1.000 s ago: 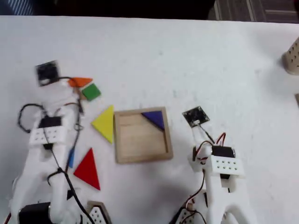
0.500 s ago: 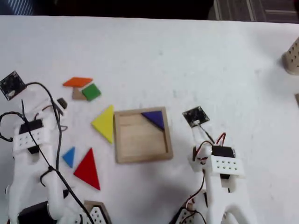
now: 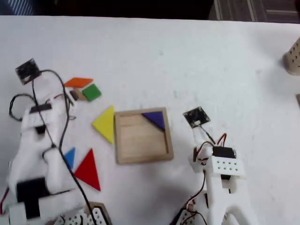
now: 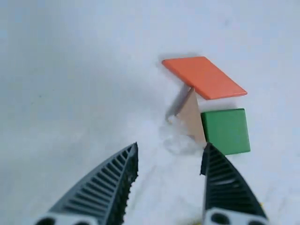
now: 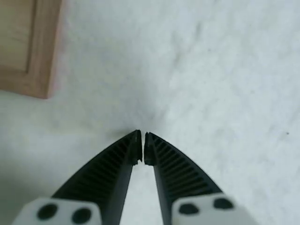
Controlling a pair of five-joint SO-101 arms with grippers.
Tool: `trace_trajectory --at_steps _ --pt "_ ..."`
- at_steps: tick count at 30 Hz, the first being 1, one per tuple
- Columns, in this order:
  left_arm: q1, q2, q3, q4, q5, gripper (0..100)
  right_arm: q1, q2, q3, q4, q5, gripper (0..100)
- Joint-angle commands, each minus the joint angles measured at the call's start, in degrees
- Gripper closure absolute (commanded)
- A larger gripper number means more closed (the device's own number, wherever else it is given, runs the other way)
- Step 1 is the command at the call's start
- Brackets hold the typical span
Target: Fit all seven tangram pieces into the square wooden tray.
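- Two fingers of the left gripper (image 4: 169, 146) stand spread with nothing between them, low over the table (image 4: 70, 70) and just short of a tight cluster of three pieces
- Cluster: orange parallelogram (image 4: 204, 77), green square (image 4: 226, 130), and tan triangle (image 4: 191, 115) wedged between them; whether it touches either, cannot tell
- Step in hand, as I judge it: lift one piece out of this cluster
- Green square looks the safest pick, since two of its sides are free for the fingers to close across
- Tan triangle is crowded; going for it first would likely shove its neighbours
- Centre the fingers over the chosen piece, come straight down, then close squarely so it does not twist out
- Right gripper (image 5: 142, 137) clenched on nothing, over bare table near the wooden tray (image 5: 47, 42)
- Wooden tray sits mid-table and holds one piece only: purple triangle (image 3: 155, 118), in the far corner on the right arm's side; the rest of its floor is bare
- Six pieces are not yet in; yellow triangle (image 3: 105, 123) just beside the tray's rim, red triangle (image 3: 88, 169) and blue triangle (image 3: 69, 157) nearer the left arm's base
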Motion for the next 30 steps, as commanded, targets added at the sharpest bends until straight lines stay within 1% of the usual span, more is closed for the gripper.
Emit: trace_trajectory --at_steps 1,5,8,14,20,30 --pt "1.63 10.24 -12.31 0.53 1.49 77 -0.66 -1.98 -0.26 -0.84 0.79 98.1" --pt "1.63 16.84 -19.69 0.79 6.95 77 -0.75 -2.07 -0.26 -0.84 1.32 98.1" --pt "1.63 20.53 -24.88 3.96 10.81 77 -0.75 -1.71 -0.26 -0.84 4.22 98.1" --pt "3.74 28.97 -35.87 9.32 17.76 77 -2.86 -2.07 0.70 -0.84 4.40 98.1" --pt "5.76 36.62 -48.35 16.79 20.31 77 -3.65 -2.07 1.05 -0.84 4.66 98.1" --pt "2.86 47.43 -61.80 26.20 21.54 77 -3.74 -2.07 1.14 -0.84 4.75 98.1"
